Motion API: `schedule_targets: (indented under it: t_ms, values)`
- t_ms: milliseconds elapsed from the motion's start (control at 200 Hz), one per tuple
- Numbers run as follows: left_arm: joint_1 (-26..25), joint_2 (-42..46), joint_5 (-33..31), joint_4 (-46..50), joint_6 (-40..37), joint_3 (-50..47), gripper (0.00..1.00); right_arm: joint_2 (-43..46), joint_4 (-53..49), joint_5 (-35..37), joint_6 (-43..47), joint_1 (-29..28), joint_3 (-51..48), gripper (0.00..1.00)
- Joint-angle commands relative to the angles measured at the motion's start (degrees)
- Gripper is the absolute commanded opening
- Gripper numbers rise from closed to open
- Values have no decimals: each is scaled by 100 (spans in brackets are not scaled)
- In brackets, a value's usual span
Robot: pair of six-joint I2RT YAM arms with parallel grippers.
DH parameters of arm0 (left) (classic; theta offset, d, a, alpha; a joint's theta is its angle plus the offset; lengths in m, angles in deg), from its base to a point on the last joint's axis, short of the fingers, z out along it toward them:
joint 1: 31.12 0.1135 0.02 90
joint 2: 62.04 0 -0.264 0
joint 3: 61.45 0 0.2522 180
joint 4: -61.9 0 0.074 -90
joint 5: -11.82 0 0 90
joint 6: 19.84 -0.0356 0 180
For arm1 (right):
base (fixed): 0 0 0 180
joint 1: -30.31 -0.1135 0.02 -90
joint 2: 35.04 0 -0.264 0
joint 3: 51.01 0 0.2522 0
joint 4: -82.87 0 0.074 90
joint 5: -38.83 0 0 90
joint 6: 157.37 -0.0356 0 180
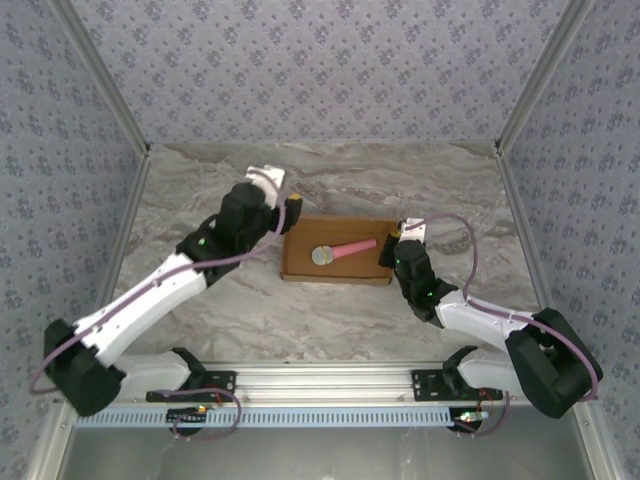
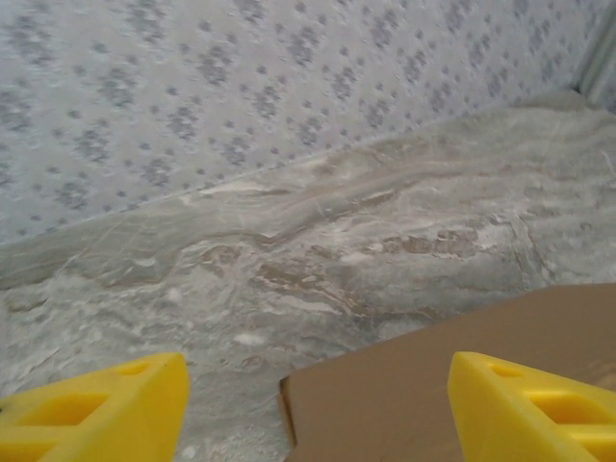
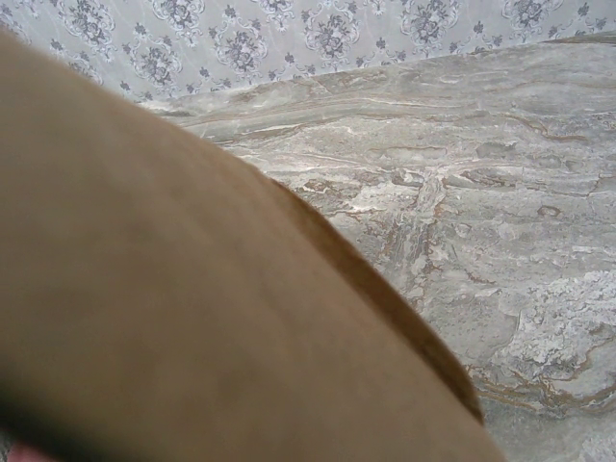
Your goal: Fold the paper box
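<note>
The paper box (image 1: 340,270) lies flat and open as a shallow brown rectangle at the table's middle. My left gripper (image 1: 291,211) hovers at its far left corner. In the left wrist view the gripper (image 2: 318,409) is open, its yellow fingers (image 2: 115,409) spread wide either side of the box's corner (image 2: 404,385), and they touch nothing. My right gripper (image 1: 388,250) sits against the box's right edge. In the right wrist view blurred cardboard (image 3: 192,308) lies close over the lens and hides the fingers, so I cannot tell whether they pinch it.
A pink toy microphone (image 1: 345,249) with a round pale grey head lies inside the box. Patterned walls enclose the marble table (image 1: 250,310) on three sides. A metal rail (image 1: 320,380) carrying both arm bases runs along the near edge.
</note>
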Motion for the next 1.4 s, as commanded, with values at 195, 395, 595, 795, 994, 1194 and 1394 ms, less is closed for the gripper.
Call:
schedule_targets:
  t_ms: [195,395,595,795,994,1194,1394]
  values:
    - [240,-1608,1754,2017,-566,1855,71,-87,-60,101,71,-46,42,8]
    - [254,-1913,2047,2170,-625,1995,70,-184,-38,107,98,-45,86,8]
    - [247,-1966,2129,2129,-676,1870,70,-185,-87,134,98,-46,110,9]
    - [249,-2008,2204,1987,-599,1710,70,-102,-264,172,124,-45,130,17]
    - [251,-2075,2275,1900,-572,1618,69,143,-533,183,126,-52,130,35]
    - [251,-2115,2382,1826,-472,1565,68,569,-1134,75,-53,-139,34,47]
    - [251,-2099,2464,1684,-358,1434,67,1359,-2400,88,-535,-331,-100,51]
